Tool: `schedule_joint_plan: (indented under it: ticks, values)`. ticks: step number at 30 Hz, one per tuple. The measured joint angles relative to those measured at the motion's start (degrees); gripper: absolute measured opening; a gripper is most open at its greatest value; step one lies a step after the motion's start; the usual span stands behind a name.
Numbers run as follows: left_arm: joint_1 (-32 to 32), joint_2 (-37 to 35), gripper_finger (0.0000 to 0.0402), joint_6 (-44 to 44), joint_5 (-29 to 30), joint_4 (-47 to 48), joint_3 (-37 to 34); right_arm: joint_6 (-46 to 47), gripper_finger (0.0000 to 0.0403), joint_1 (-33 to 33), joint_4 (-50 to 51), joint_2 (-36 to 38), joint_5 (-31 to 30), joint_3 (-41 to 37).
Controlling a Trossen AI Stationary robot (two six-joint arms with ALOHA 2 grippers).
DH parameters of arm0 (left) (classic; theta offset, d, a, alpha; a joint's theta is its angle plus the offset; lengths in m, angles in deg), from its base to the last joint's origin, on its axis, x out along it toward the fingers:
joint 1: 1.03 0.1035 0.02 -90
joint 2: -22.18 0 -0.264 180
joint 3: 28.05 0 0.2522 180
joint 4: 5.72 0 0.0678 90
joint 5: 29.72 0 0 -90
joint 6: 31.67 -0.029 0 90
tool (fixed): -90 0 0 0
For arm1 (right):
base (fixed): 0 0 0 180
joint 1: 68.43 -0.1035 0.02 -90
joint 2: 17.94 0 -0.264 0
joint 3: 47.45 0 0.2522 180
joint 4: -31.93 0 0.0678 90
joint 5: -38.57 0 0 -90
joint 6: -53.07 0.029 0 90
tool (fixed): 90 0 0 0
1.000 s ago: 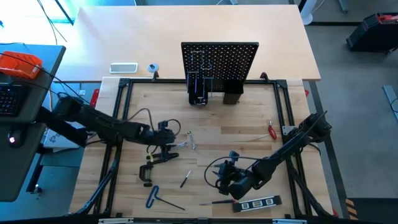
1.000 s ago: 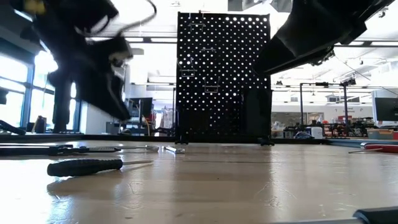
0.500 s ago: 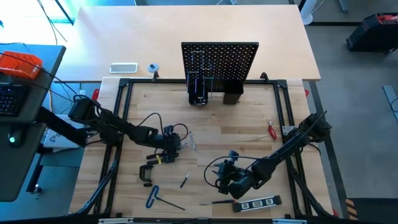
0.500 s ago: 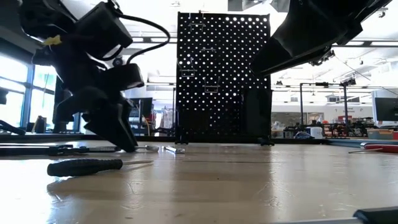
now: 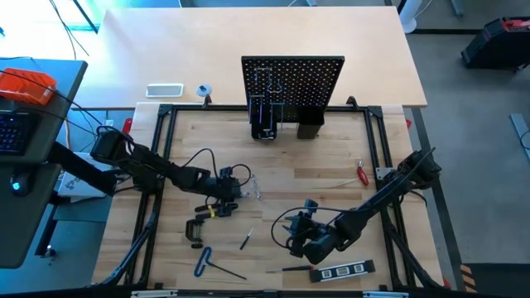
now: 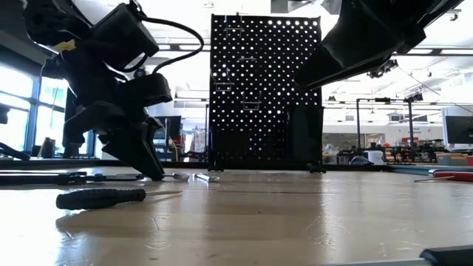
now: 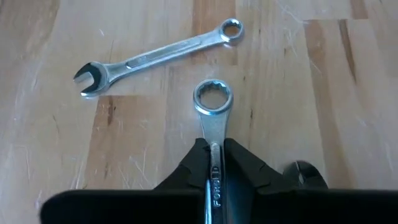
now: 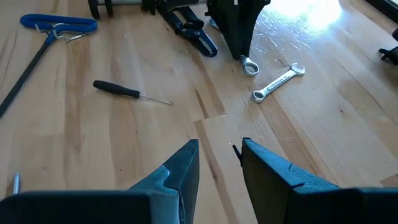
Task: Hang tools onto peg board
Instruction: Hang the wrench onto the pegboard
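My left gripper (image 7: pixel 212 163) is down at the tabletop left of centre (image 5: pixel 233 192), shut on a silver wrench (image 7: pixel 213 106). A second silver wrench (image 7: pixel 155 56) lies flat just beyond it. The black peg board (image 5: pixel 292 87) stands upright at the table's far edge, with empty hooks and holders on its left part. My right gripper (image 8: pixel 219 163) hovers open over bare wood near the front (image 5: pixel 300 233). Black pliers (image 5: pixel 217 209), a C-clamp (image 5: pixel 196 232), a blue-handled hex key (image 5: pixel 205 261), a small screwdriver (image 5: pixel 247 240) and a level (image 5: pixel 341 271) lie on the table. My left gripper pinches the wrench's shank (image 7: pixel 214 149) between its two fingers, just behind the ring end. The fingers slant down from the table's left and lie along the wrench. The ring end (image 7: pixel 213 98) sticks out past the fingertips and rests on the wood.
A red-handled tool (image 5: pixel 362 174) lies at the right. Another screwdriver (image 5: pixel 290 268) lies beside the level. A black frame (image 5: pixel 161 149) borders the work area. Bare wood stretches between the wrenches and the peg board.
My left gripper has come down to the tabletop and a little toward the table's right, onto the wrench. My right arm has kept still.
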Motion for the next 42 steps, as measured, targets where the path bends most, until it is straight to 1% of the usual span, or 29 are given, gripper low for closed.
schedule_joint_plan:
  ticks: [6,8,12,17,19,22,24,26,29,31,34,36,39,42]
  values:
    - [0.00,-4.84,0.0016,-1.90,-2.80,-0.02,-0.16,0.00,0.0115,0.00,0.02,0.00,-0.02,0.00]
    - [0.00,-6.64,0.0000,-2.48,-3.50,-0.08,-0.14,0.00,0.0115,0.00,0.20,0.00,-0.07,0.00]
    - [0.00,-10.93,0.0005,-3.98,-5.57,-0.93,-0.09,-0.06,0.0115,-0.02,0.35,0.00,-0.69,0.00]
    - [0.00,-16.17,0.0004,-6.29,-5.94,-1.29,-0.02,-1.39,0.0115,0.00,-0.10,0.00,-0.86,0.00]
    - [0.10,-17.31,0.0003,-7.72,-5.94,0.76,0.04,-1.49,0.0115,0.00,-0.08,0.00,-0.92,0.00]
    - [0.52,-17.07,0.0001,-9.20,-7.90,4.43,0.00,-1.49,0.0115,0.00,-0.16,0.00,-1.05,0.00]
    - [0.66,-15.95,0.0003,-9.65,-9.76,4.58,0.00,-1.51,0.0115,0.07,-0.56,0.00,-1.07,0.00]
    - [0.66,-14.16,0.0013,-11.03,-10.19,4.56,0.00,-1.51,0.0115,0.39,-0.69,0.00,-1.06,-0.02]
    - [1.17,-11.25,0.0037,-12.80,-9.24,5.18,0.00,-1.55,0.0115,1.11,-2.05,0.00,-0.97,-0.01]
    - [2.01,-9.46,0.0056,-12.71,-8.83,5.96,0.00,-2.97,0.0115,1.54,-4.68,-0.19,-0.01,-0.02]
    - [2.59,-8.08,0.0081,-11.87,-8.70,6.20,0.00,-7.68,0.0115,2.41,-12.13,-1.91,2.24,-0.01]
    - [2.62,-8.12,0.0093,-11.78,-8.74,6.30,0.00,-10.85,0.0115,3.47,-18.17,-4.02,5.39,0.00]
    - [2.62,-9.37,0.0104,-11.95,-8.76,7.47,0.02,-13.23,0.0115,6.09,-25.65,-8.20,10.69,0.00]
    - [2.62,-11.07,0.0108,-13.03,-8.76,10.95,0.02,-14.27,0.0115,8.64,-31.01,-12.13,11.97,-0.06]
